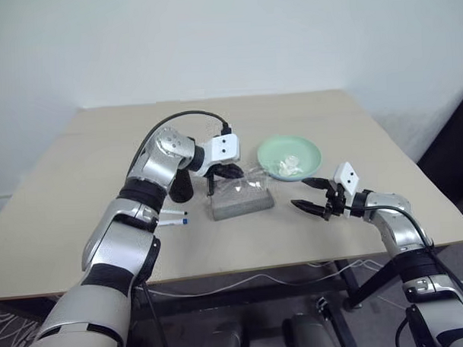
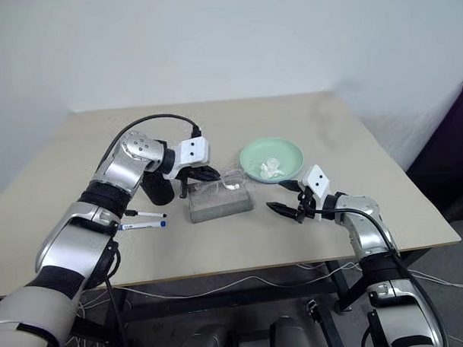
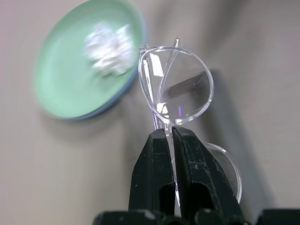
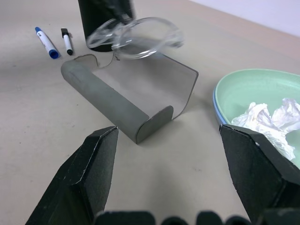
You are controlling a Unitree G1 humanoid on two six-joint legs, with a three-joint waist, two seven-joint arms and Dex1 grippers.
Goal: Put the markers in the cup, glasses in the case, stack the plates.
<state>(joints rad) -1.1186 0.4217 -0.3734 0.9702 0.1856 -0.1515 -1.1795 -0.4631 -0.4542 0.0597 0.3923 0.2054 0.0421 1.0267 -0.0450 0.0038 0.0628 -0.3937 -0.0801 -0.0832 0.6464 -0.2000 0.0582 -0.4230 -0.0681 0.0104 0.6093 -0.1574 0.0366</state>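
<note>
Clear-framed glasses (image 3: 180,89) hang pinched at the bridge between the tightly closed black fingers (image 3: 152,178) of the robot's left gripper (image 1: 230,172), carried above the grey case (image 1: 242,203) that sits near the middle of the table (image 1: 102,159). Directly beneath and just toward the front edge from that hand, the case lies with its long axis running roughly parallel to the front edge, its frosted lid standing up along the far side and its mouth facing upward; the glasses look to lie along much the same line, so the coming move is judged to be a short lowering into the opening rather than any sideways reach. Behind the left arm stands the black cup (image 4: 101,18), and toward the table's left edge the two markers (image 2: 145,218) lie side by side, still out of the cup. On the case's other side, toward the right edge, the right gripper (image 1: 317,196) hovers with its jaws spread wide and nothing between them, pointing at the case's near end, seemingly placed to steady it. Beyond it, the mint green plate (image 1: 270,151) rests on the light blue plate (image 4: 216,111), crumpled tissue (image 1: 290,166) in the upper one.
</note>
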